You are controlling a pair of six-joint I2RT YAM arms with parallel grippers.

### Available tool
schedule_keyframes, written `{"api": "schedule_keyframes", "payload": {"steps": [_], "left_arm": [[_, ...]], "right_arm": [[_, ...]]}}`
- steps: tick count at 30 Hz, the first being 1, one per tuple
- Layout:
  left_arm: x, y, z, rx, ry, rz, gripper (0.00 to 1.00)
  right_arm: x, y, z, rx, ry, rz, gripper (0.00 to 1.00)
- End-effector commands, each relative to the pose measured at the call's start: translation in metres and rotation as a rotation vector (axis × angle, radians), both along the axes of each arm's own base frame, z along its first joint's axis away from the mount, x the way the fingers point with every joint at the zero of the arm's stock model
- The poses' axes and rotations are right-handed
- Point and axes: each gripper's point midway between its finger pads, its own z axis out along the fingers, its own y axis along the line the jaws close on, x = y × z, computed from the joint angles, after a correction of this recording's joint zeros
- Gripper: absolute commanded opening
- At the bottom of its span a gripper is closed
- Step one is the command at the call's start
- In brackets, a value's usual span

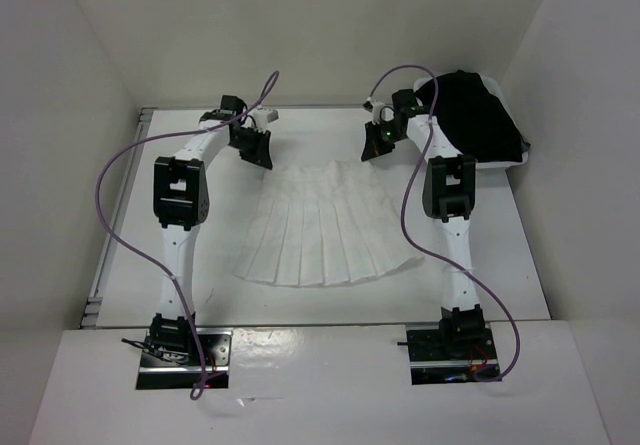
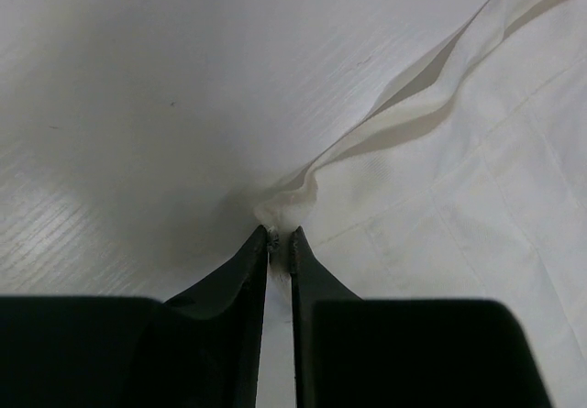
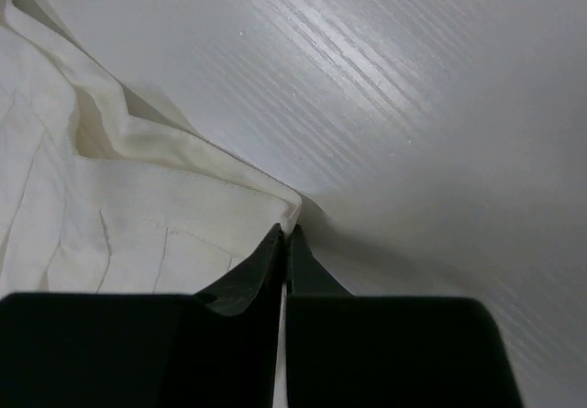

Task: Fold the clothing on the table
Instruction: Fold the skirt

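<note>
Starting at the bottom of the top view, the left arm base (image 1: 172,343) and the right arm base (image 1: 455,340) sat side by side at the near edge of the table (image 1: 500,265). A purple cable (image 1: 108,200) looped off the left arm. Just above the bases, in the middle of the frame, the white skirt (image 1: 322,227) lay flat on the table like a fan. Its wide hem was at the bottom and its narrow waistband was at the top.

Higher up, both arms reached to the waistband. The left gripper (image 1: 254,151) was at the upper left corner of the skirt. In the left wrist view its two black fingers (image 2: 243,275) were pinched almost together on a puckered bit of the skirt's corner, low in the middle of the frame. The right gripper (image 1: 374,145) was at the upper right corner. In the right wrist view its fingers (image 3: 257,266) were squeezed tight on the skirt's edge, with the cloth spreading to the left side of the frame.

Farthest away, in the upper right of the top view, a black garment (image 1: 478,113) sat piled on a small white bin (image 1: 505,168).
</note>
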Motion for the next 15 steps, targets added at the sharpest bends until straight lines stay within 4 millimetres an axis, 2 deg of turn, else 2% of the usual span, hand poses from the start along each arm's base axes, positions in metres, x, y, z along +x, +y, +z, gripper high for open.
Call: {"api": "schedule_keyframes", "payload": {"steps": [1,2,3,6,7,10,11,13,14,15], "left_arm": [[0.005,-0.006,-0.003,0.023,-0.018,-0.053,0.10],[0.007,-0.006,-0.003,0.023,-0.018,-0.053,0.07],[0.015,-0.007,0.013,0.020,-0.050,-0.053,0.06],[0.023,-0.008,0.027,0.018,-0.075,-0.052,0.06],[0.031,-0.009,0.043,0.014,-0.117,-0.052,0.06],[0.039,-0.010,0.056,0.011,-0.152,-0.051,0.04],[0.042,-0.012,0.070,-0.002,-0.185,-0.056,0.04],[0.046,-0.013,0.085,-0.008,-0.216,-0.049,0.04],[0.049,-0.013,0.090,-0.010,-0.232,-0.049,0.04],[0.054,-0.014,0.103,-0.013,-0.267,-0.049,0.04]], "right_arm": [[0.003,0.001,0.004,-0.021,-0.005,0.004,0.00],[0.006,0.000,0.007,-0.028,-0.018,0.000,0.00],[0.011,-0.001,0.014,-0.037,-0.036,-0.006,0.00],[0.019,-0.004,0.030,-0.047,-0.065,-0.035,0.00],[0.022,-0.003,0.047,-0.039,-0.092,-0.044,0.00],[0.033,-0.010,0.072,-0.070,-0.150,-0.098,0.00],[0.035,-0.007,0.090,-0.075,-0.188,-0.099,0.00],[0.040,-0.013,0.103,-0.100,-0.221,-0.135,0.00],[0.040,-0.009,0.117,-0.097,-0.247,-0.144,0.00],[0.042,-0.010,0.124,-0.103,-0.268,-0.152,0.00]]}}
